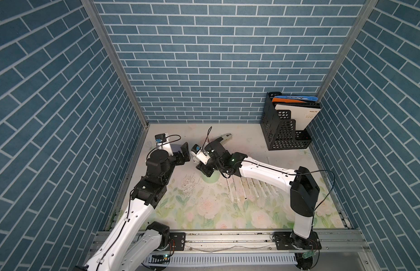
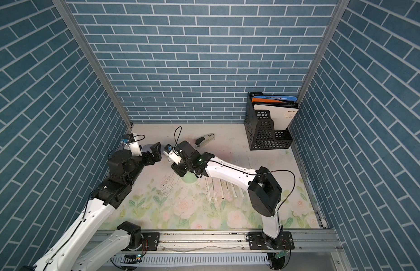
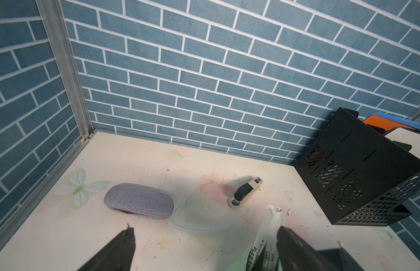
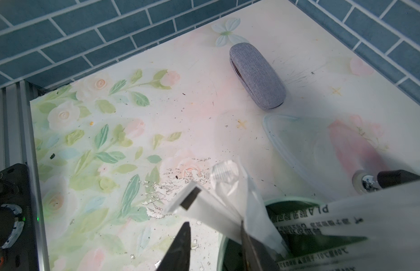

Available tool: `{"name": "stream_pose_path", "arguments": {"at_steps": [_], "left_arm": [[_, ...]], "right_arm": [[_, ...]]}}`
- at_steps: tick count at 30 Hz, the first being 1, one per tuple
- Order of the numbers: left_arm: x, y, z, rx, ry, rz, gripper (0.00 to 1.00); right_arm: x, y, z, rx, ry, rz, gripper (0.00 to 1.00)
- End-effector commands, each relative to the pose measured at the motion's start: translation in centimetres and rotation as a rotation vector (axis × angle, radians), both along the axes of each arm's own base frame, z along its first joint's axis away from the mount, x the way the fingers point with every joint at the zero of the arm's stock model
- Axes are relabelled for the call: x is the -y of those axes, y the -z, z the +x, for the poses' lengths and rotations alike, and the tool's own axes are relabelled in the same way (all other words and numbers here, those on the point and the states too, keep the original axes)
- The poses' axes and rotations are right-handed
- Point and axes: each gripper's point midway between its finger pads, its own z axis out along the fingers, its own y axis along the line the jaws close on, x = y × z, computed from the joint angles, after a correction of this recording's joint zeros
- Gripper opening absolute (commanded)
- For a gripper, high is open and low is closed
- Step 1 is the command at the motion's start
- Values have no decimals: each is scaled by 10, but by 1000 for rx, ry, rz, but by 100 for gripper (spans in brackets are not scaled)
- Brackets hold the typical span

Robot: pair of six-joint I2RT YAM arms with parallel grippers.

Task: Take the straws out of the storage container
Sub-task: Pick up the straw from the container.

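Observation:
The mint-green storage container [image 1: 211,180] stands mid-table, half hidden under my right gripper [image 1: 205,171]. In the right wrist view its rim [image 4: 286,202] shows, with white printed straws [image 4: 321,223] leaning out of it. My right gripper [image 4: 214,223] hangs over the rim with its jaws partly apart, and the straws lie across one finger [image 4: 251,248]; nothing is clamped. Several more straws [image 1: 249,190] lie in a row on the table under the right arm. My left gripper [image 1: 186,153] hovers wide open to the left of the cup; in its wrist view straw tops [image 3: 265,244] rise beside one finger [image 3: 295,248].
A black perforated file holder [image 1: 284,126] with folders stands in the back right corner. A stapler [image 1: 224,138] lies behind the cup, and a grey fabric case [image 3: 138,201] lies at the back left. A pale pattern printed on the table shows between them. Brick-pattern walls close three sides.

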Motion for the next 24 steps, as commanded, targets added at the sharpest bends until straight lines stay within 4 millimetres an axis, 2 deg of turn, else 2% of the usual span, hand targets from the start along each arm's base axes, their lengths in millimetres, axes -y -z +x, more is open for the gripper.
{"name": "stream_pose_path", "arguments": {"at_steps": [1, 12, 19, 24], "left_arm": [[-2, 1, -2, 6, -4, -6, 100], [0, 1, -1, 4, 8, -8, 99], [1, 1, -1, 5, 10, -8, 100], [1, 1, -1, 3, 13, -5, 100]], "right_arm": [[-5, -8, 10, 51, 11, 6, 35], [-3, -16, 14, 77, 38, 36, 23], [-4, -14, 15, 81, 39, 42, 23], [-2, -20, 16, 91, 49, 54, 16]]}}
